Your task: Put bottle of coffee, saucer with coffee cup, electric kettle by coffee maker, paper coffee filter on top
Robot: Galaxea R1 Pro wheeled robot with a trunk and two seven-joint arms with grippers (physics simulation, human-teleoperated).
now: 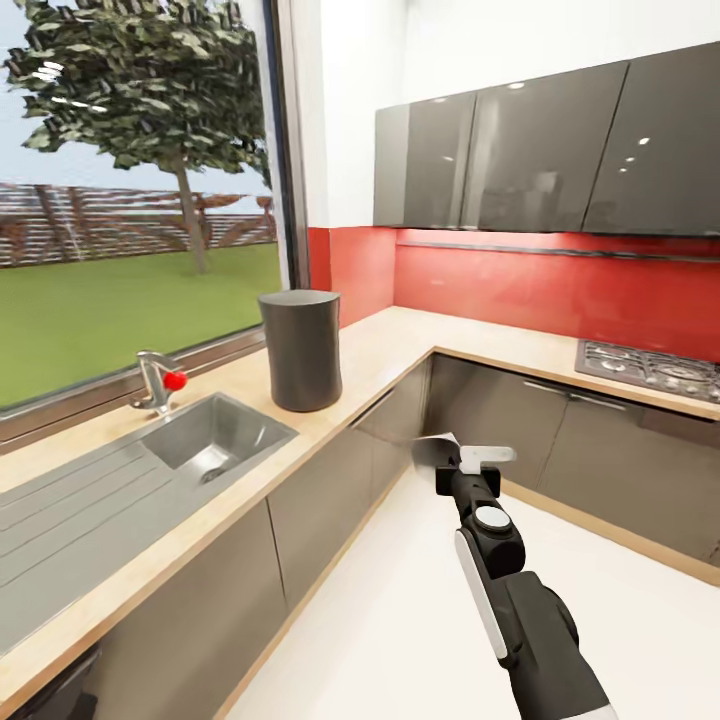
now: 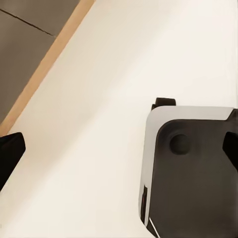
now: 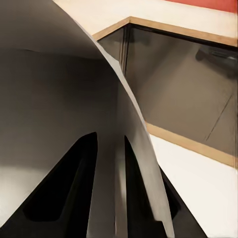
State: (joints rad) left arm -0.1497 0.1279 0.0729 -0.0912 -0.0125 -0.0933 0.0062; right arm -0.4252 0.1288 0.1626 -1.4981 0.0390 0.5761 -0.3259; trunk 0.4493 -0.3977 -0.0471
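My right gripper point(image 1: 450, 466) hangs over the white floor in front of the corner cabinets, shut on the paper coffee filter point(image 1: 432, 451), a pale cone sticking out toward the counter. In the right wrist view the filter's curved wall point(image 3: 59, 74) runs between the two dark fingers point(image 3: 74, 193) of the gripper point(image 3: 106, 183). The kitchen countertop point(image 1: 400, 340) wraps around the corner ahead, light beige over glossy grey fronts. The left wrist view looks down at the floor, with the left gripper point(image 2: 119, 148) open and its dark fingertips point(image 2: 10, 156) far apart at the frame's edges.
A dark grey cylindrical container point(image 1: 301, 349) stands on the counter beside the steel sink point(image 1: 215, 440) and its tap point(image 1: 155, 382). A gas hob point(image 1: 650, 368) sits at the right. Dark wall cabinets point(image 1: 540, 160) hang above a red backsplash. The robot's base point(image 2: 193, 173) shows below the left wrist.
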